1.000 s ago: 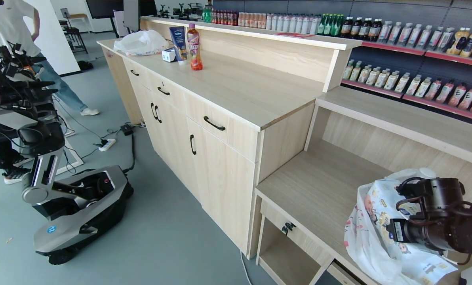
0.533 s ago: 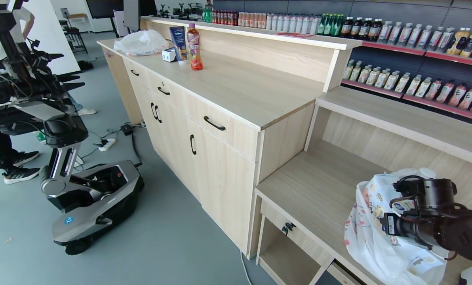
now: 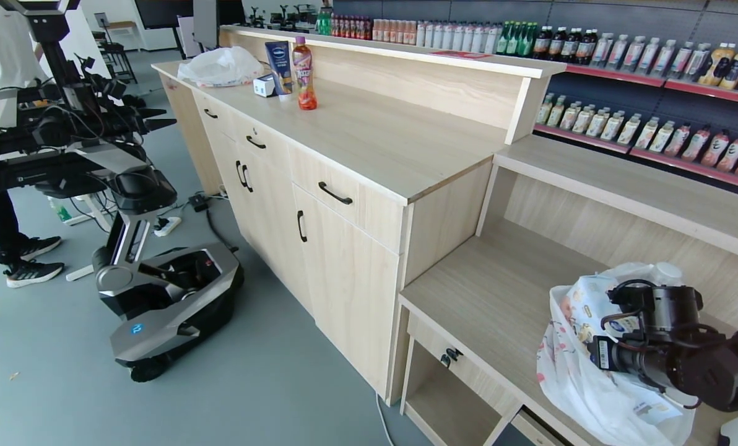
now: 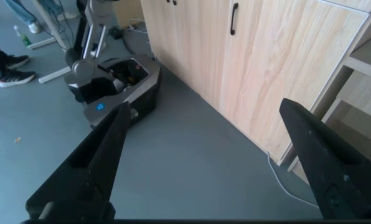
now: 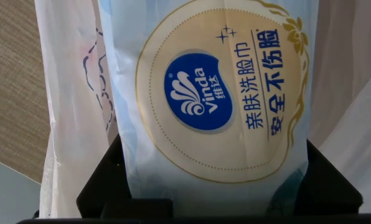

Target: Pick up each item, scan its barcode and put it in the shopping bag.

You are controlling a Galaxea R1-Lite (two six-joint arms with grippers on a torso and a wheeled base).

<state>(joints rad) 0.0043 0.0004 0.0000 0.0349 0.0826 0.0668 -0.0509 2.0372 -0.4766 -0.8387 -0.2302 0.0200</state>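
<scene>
My right gripper [image 3: 616, 337] is at the near right, shut on a pale blue tissue pack [image 5: 216, 93] with a gold ring and a blue logo. It holds the pack in the mouth of the white printed shopping bag [image 3: 592, 396], which stands on the low desk [image 3: 499, 291]. The bag's film [image 5: 73, 112] shows on both sides of the pack. On the far end of the long counter [image 3: 375, 142] stand a blue tube [image 3: 278, 59], an orange drink bottle [image 3: 304, 73] and a small white box [image 3: 263, 85]. My left gripper [image 4: 204, 162] hangs open over the grey floor.
A crumpled white plastic bag [image 3: 220, 65] lies at the counter's far end. Another wheeled robot [image 3: 152, 279] stands on the floor left of the counter, with cables and a power strip [image 3: 168, 226] behind it. Shelves of bottles [image 3: 623, 56] line the back right.
The other robot has rolled right, closer to the counter. My right gripper has shifted slightly left and down with the tissue pack, deeper into the bag.
</scene>
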